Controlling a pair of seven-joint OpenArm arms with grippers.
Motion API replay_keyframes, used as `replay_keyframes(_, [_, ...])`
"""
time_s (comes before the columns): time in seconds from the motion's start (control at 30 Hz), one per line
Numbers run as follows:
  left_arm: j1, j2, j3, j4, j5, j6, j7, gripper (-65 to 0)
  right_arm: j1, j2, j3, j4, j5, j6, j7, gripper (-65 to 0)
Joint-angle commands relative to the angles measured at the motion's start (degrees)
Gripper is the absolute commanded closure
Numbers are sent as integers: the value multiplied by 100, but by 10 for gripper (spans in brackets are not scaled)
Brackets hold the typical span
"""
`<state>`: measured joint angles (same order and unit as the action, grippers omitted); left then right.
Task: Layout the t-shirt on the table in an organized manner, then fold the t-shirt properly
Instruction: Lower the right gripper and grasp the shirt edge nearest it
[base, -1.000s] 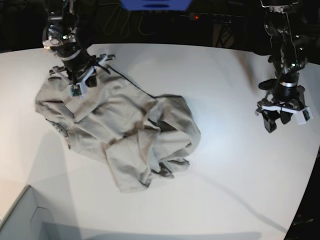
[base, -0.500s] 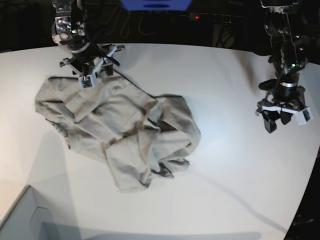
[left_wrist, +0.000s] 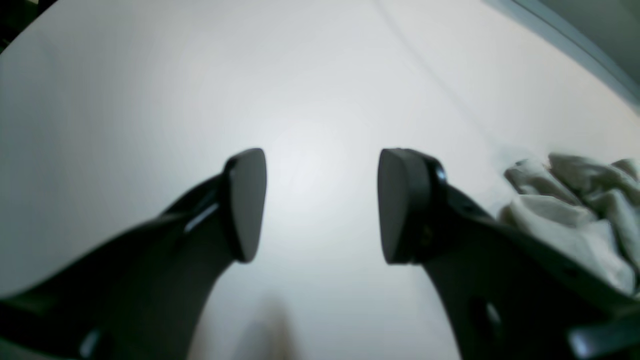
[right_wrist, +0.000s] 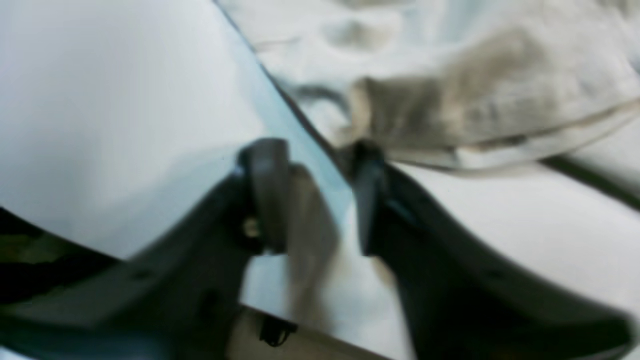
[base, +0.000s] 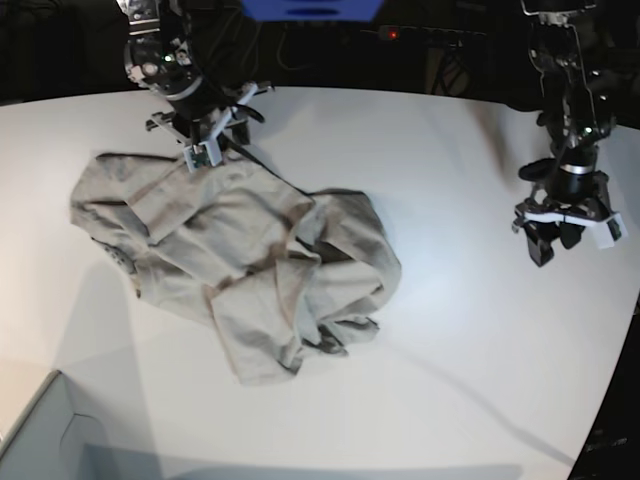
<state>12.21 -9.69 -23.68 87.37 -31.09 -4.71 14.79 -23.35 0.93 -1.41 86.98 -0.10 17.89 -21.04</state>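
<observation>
table (base: 450, 340): white, wide, curved far edge.
t-shirt (base: 240, 265): crumpled grey-beige heap on the table's left half as the base view shows it.
left gripper (left_wrist: 320, 205): jaws about half open over bare table, nothing between them, well apart from the shirt.
right gripper (base: 205, 150): at the shirt's far edge; jaws part-way apart, blurred, grip cannot be told.

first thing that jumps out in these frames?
The t-shirt, a crumpled grey-beige heap on the left half of the white table, not laid out at all. Next, the right gripper at the shirt's far edge; its wrist view is too blurred to tell whether cloth is pinched. The left gripper hangs open over bare table well off to the shirt's other side.
</observation>
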Motion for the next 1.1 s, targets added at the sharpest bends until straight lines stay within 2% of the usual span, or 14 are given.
replay_keyframes(0.0, [-47, -99, -19, 120, -157, -52, -147, -347, -34, -1, 22, -8, -21, 53, -230, -104])
replay_keyframes(0.1, [-56, -116, -19, 120, -421, -52, -147, -347, 116, 17, 31, -25, -21, 53, -274, 0])
replay_keyframes(0.27, [-65, -125, -19, 243, -473, -52, -147, -347, 89, 26, 260, 221, -21, 53, -248, 0])
replay_keyframes(0.57, [-249, -125, 140, 630, -456, -52, -147, -347, -192, -9, 629, 1399, -21, 53, -266, 0])
replay_keyframes(0.77, [-293, -90, 157, 577, -438, -52, -147, -347, -157, -18, 541, 1197, -21, 53, -283, 0])
replay_keyframes(0.83, [-302, -90, 157, 577, -429, -52, -147, -347, -60, -18, 435, 1047, -21, 53, -283, -28])
replay_keyframes(1.07, [-302, -116, 157, 577, -429, -52, -147, -347, -7, -9, 119, 880, -21, 53, -222, -241])
